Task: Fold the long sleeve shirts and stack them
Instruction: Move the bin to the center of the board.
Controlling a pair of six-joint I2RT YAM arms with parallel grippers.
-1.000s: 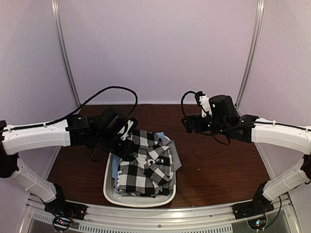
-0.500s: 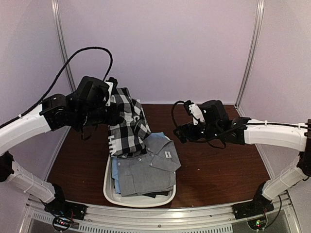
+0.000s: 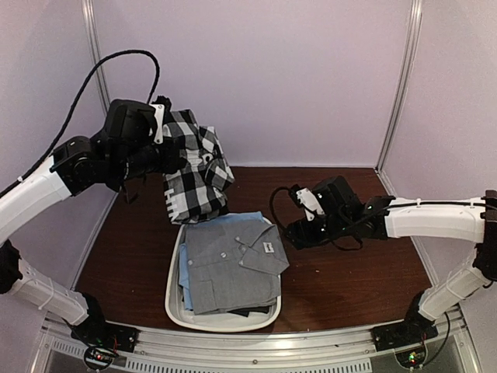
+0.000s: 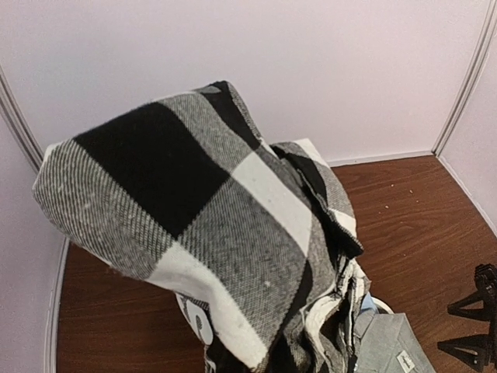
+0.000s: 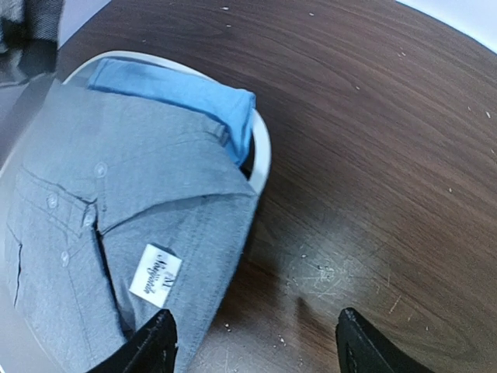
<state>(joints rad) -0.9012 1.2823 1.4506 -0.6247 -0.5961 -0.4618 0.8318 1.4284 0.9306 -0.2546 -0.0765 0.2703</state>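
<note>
While bunched into one long drooping bundle, no larger than the grey shirt: checked shirt (image 3: 194,167) (image 4: 217,233), hanging at the far left, well above the table (image 3: 349,272), long axis straight down, lower end over the far rim of the white tub (image 3: 225,325) (image 5: 260,151). Pinched at its top by the left gripper (image 3: 163,151), jaws closed on the cloth and buried in it from the wrist view.

Folded flat inside the tub at near centre: grey shirt (image 3: 225,260) (image 5: 132,179), long axis running near to far, right edge spilling over the tub's right rim toward bare wood. Under it, peeking out at the far rim, a blue cloth (image 5: 178,89).

Just right of that spilled edge, low over the table: right gripper (image 3: 293,229) (image 5: 256,342), jaws apart and gripping nothing, grey cloth beside one finger, bare wood between the two.

Judging from this, much nearer the grey shirt than the left arm; only a short shift leftward needed to reach its edge. Helping spread the checked shirt instead would call for a climb up and to the far left.

Smallest: a white label (image 5: 155,273) (image 3: 266,249) on the grey shirt, dark script, too fine to read. A dark printed mark also visible on a round white tag on the checked shirt.
</note>
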